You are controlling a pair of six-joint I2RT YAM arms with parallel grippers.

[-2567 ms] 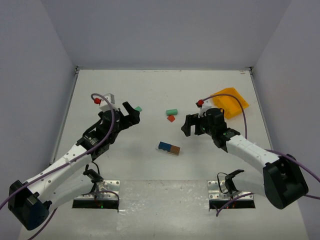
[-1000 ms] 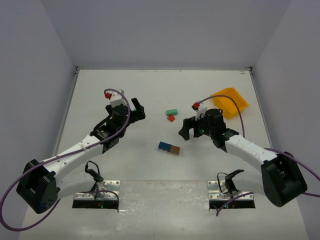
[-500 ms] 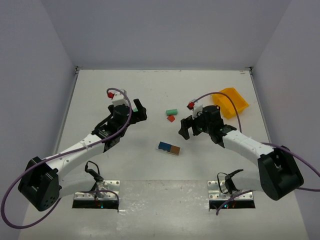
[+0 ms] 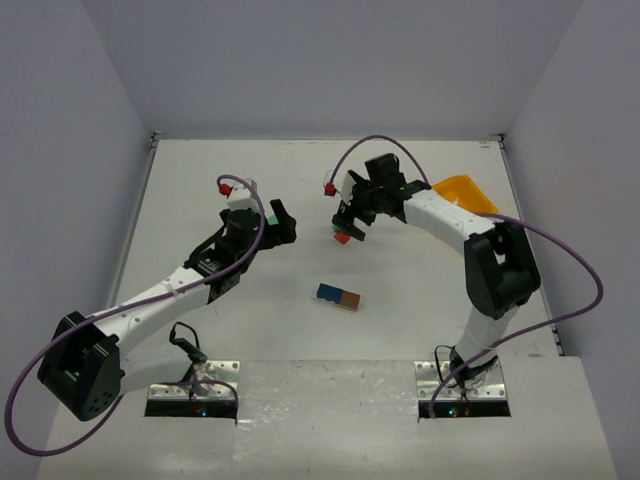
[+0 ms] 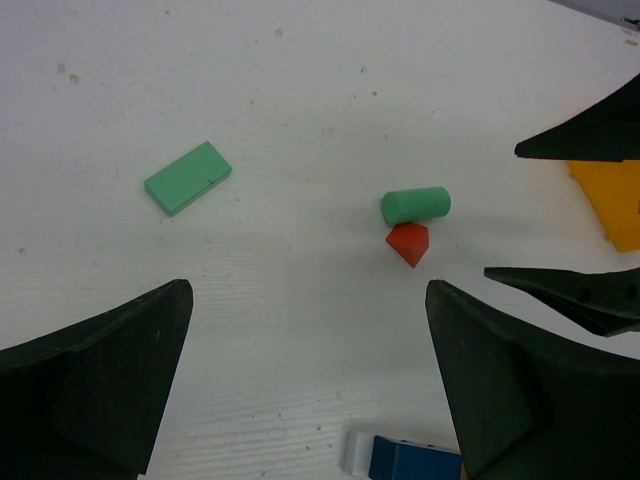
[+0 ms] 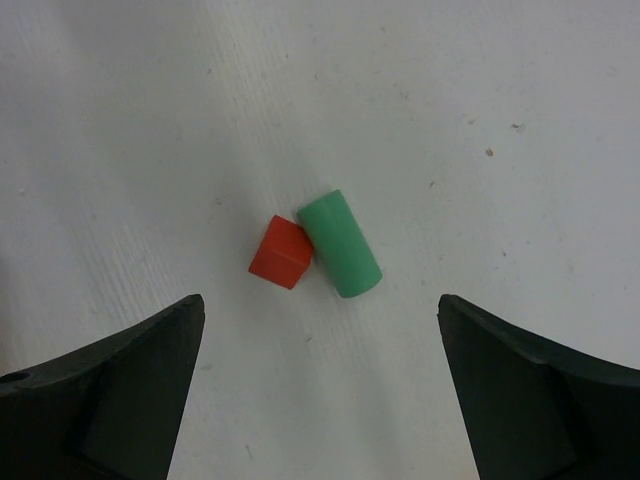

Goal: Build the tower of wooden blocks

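Wood blocks (image 4: 338, 296) lie loose. I see red block (image 6: 281, 252) touching green cylinder (image 6: 340, 243) under right gripper (image 6: 320, 305), fingers spread; left gripper (image 5: 308, 295) spread too.

Bright, even, diffuse light from above; white table (image 4: 300, 170) runs near overexposed in the top view, with only faint soft shadows under the arms. Wrist views are sharp on the table grain, mint cylinder (image 6: 340, 243) barely shadowed. Fingers (image 5: 100, 390) of left claw (image 5: 308, 300) and right claw (image 6: 320, 310) render as near-black, detail-free silhouettes, slightly soft.
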